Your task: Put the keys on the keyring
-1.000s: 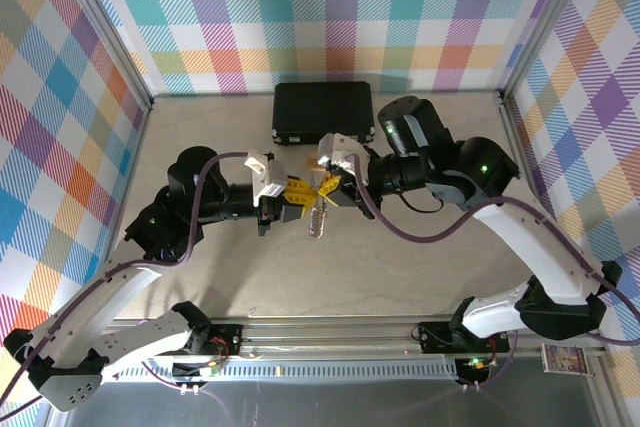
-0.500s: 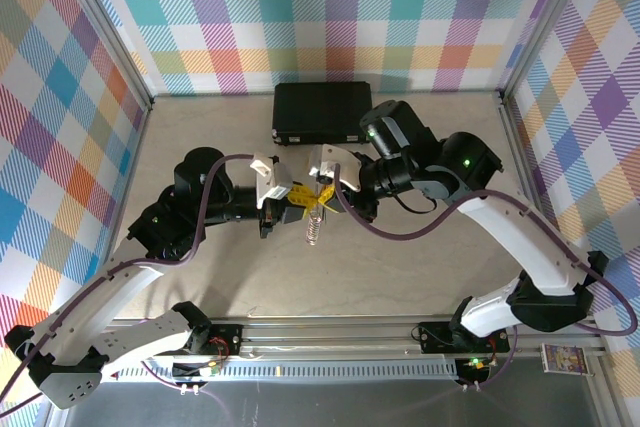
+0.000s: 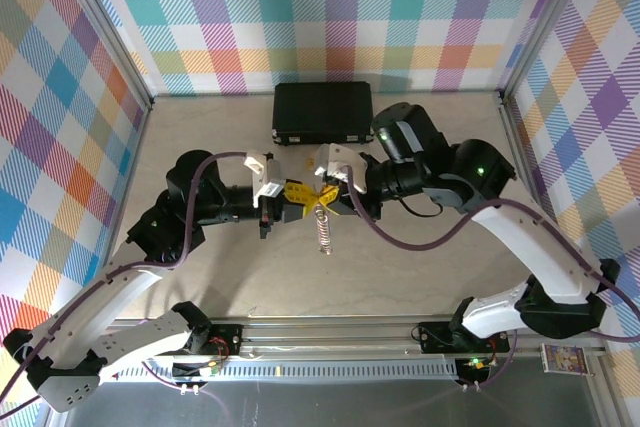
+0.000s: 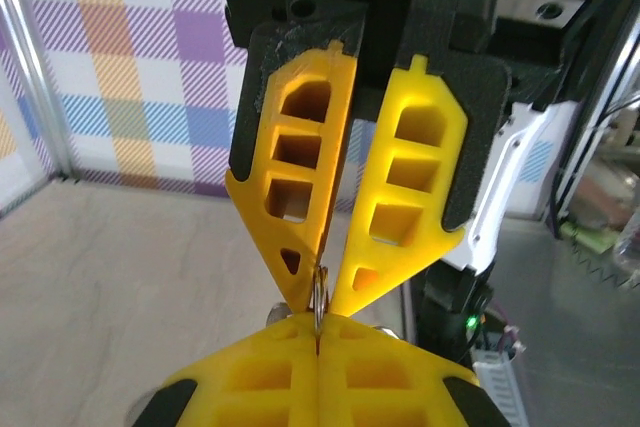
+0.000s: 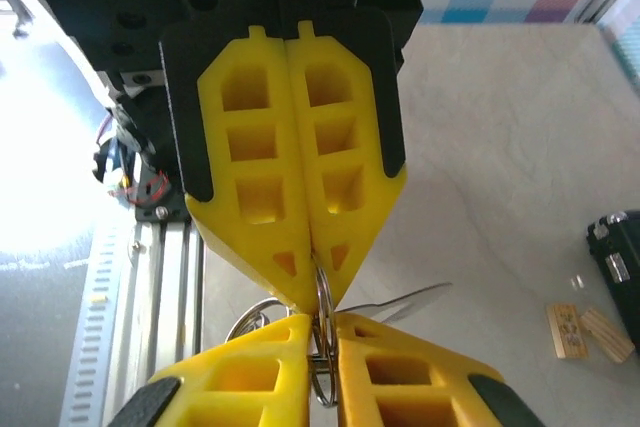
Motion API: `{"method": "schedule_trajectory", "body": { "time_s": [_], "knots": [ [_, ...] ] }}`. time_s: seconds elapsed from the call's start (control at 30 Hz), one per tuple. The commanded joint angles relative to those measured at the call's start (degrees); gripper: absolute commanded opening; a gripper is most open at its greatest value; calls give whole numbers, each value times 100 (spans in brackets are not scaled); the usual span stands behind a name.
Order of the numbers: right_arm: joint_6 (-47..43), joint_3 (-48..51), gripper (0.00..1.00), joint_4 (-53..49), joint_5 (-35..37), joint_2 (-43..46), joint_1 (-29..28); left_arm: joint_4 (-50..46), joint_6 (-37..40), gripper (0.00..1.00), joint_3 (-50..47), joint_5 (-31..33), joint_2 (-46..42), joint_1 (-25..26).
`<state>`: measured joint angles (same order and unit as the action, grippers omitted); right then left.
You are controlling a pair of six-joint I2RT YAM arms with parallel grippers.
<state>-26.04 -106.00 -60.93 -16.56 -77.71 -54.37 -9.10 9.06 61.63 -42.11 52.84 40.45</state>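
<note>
Fingers: left gripper and right gripper tip-to-tip, left clenched on keyring, right slightly open | keyring hangs nearward below fingertips | arms equally near

No text, label, brand or number is legible anywhere here; the small card by the table's near right corner is way too blurry.

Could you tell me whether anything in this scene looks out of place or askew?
Nothing looks damaged or spilled. The one oddity: the keyring hangs in mid-air above the table, pinched by the left gripper between the slightly open fingers of the right gripper, dangling tilted rather than lying flat.
</note>
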Motion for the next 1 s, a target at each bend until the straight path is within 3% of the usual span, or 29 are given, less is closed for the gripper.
{"method": "schedule_trajectory", "body": {
  "time_s": [0.0,0.2,0.43,0.57,0.73,0.97],
  "knots": [
    [280,169,17,505,-378,155,-56,1371,-621,0,-93,-471,-175,75],
    [446,286,17,807,-521,297,-54,2255,-1248,0,-399,-668,-165,79],
    [513,402,1,961,-498,367,-55,2588,-1464,0,-697,-599,-204,112],
    [436,294,0,767,-343,294,-50,1602,-874,0,-527,-520,-294,106],
    [203,46,0,244,-86,114,-54,-239,311,19,56,-31,-241,109],
    [-90,-394,0,-531,139,-294,-56,-1270,961,20,447,283,-22,112]
  ]
}}
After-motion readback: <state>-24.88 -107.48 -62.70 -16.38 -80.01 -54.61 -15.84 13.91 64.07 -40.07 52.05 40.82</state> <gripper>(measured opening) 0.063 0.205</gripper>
